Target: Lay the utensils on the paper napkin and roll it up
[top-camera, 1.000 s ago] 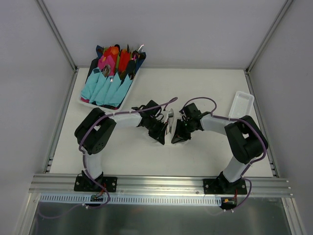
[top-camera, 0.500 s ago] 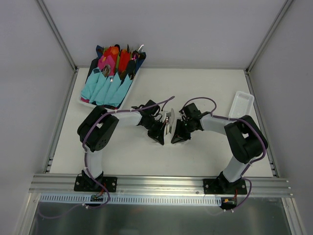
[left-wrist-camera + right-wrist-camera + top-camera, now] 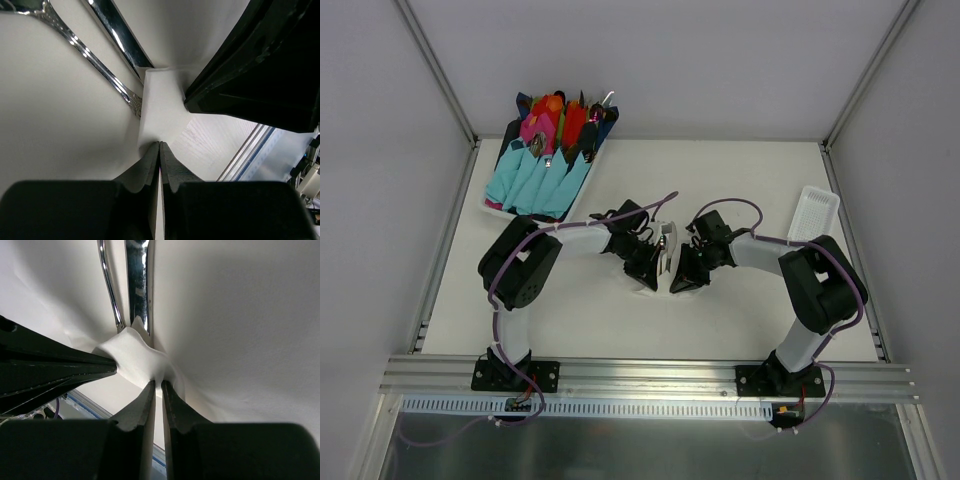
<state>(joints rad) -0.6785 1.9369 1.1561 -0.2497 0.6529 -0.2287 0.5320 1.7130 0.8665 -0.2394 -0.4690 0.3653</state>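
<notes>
White paper napkin [image 3: 161, 107], nipped by left pincer [image 3: 159, 145] and right pincer [image 3: 156, 385] — 2 utensils [image 3: 137, 285] just beyond.

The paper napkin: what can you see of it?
The paper napkin is thin, plain white and soft, bunched into creased folds mid-table. Two shiny metal utensils lie partly wrapped inside, ends poking out. The left arm's fingers and right arm's fingers each pinch a fold from opposite sides.
</notes>
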